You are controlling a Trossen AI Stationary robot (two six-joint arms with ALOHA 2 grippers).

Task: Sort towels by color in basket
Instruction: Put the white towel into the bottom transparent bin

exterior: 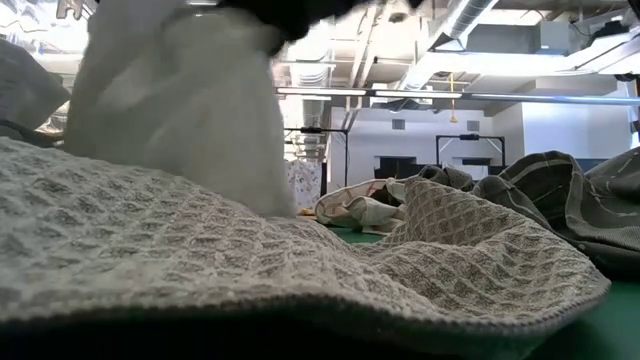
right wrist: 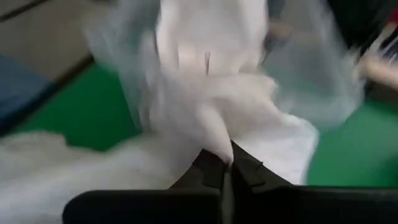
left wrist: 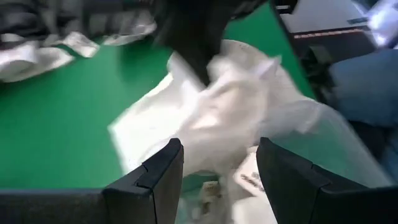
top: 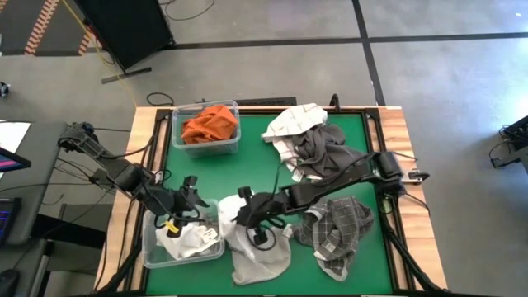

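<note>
My right gripper (right wrist: pixel 227 163) is shut on a white towel (top: pixel 226 221) between the near-left clear bin (top: pixel 150 247) and a light grey towel (top: pixel 260 257) that lies flat on the green mat. In the low view the white towel (exterior: pixel 190 110) hangs from above. My left gripper (left wrist: pixel 221 174) is open over that bin's far side (top: pixel 191 191) and holds nothing. The bin holds white towels (top: pixel 188 242). A far-left bin (top: pixel 208 147) holds rust orange towels (top: pixel 211 124). My right gripper pinches a bunched fold of the white towel (right wrist: pixel 214 140) between its two fingertips. The fingers slant down from the table's right side. The towel hangs below them (exterior: pixel 250 170); its lower end is hidden behind the light grey towel (exterior: pixel 300 270).
A heap of cream (top: pixel 293 122) and dark grey towels (top: pixel 328 150) lies at the far right of the mat. A grey-and-white checked towel (top: pixel 338 231) lies near right. Bare green mat (top: pixel 256 169) shows in the middle.
</note>
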